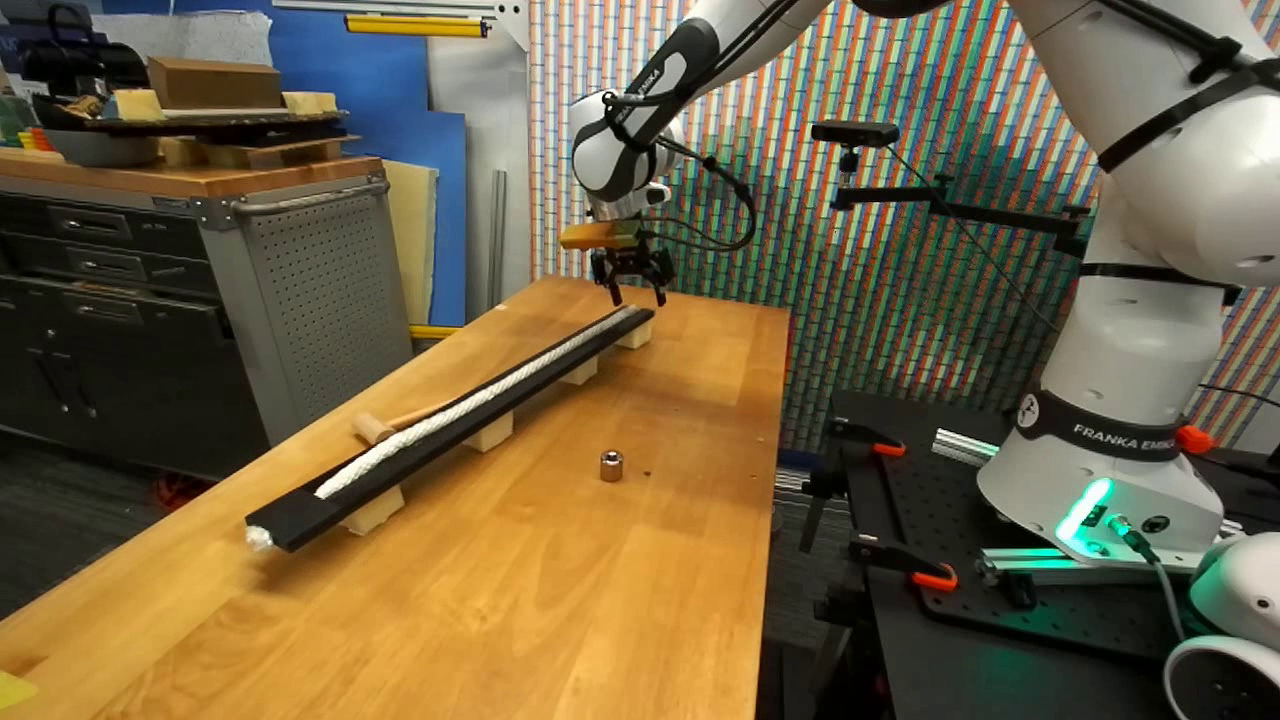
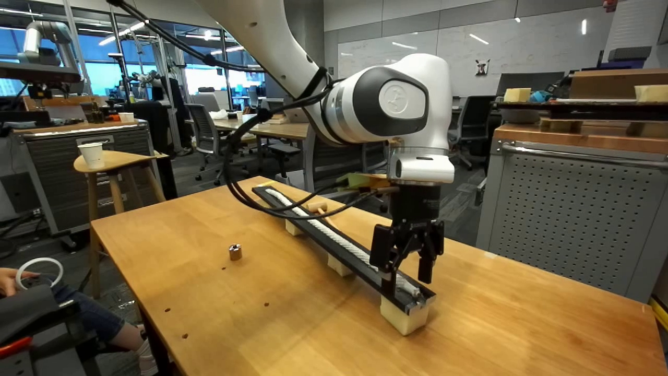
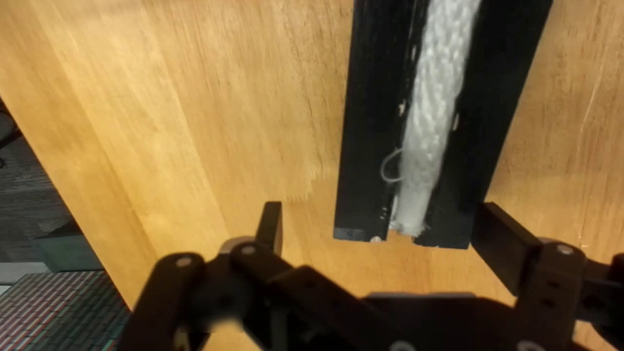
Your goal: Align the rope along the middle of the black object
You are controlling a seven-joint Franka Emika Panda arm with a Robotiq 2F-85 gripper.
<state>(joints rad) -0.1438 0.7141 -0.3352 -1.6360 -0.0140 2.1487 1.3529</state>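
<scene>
In an exterior view the base (image 1: 1110, 445) is mounted beyond the right edge of the table (image 1: 650, 620). The arm (image 1: 735, 22) is arched over that edge and is partly cut off at the top. Near the far edge, between the two far corners, the wrist (image 1: 600, 165) is held above the table. The gripper (image 2: 407, 286) is pointed roughly straight down; its fingers (image 3: 507, 248) are spread well apart, as is shown in every view.

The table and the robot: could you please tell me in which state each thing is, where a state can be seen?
Black bar: raised on pale blocks.
Rope: lying lengthwise along the bar's middle, slightly frayed at one end.
Tool: open, holding nothing, at the bar's end.
Wooden mallet: lying beside the bar.
Metal cylinder: standing upright.
Robot base light: lit, green.
</scene>
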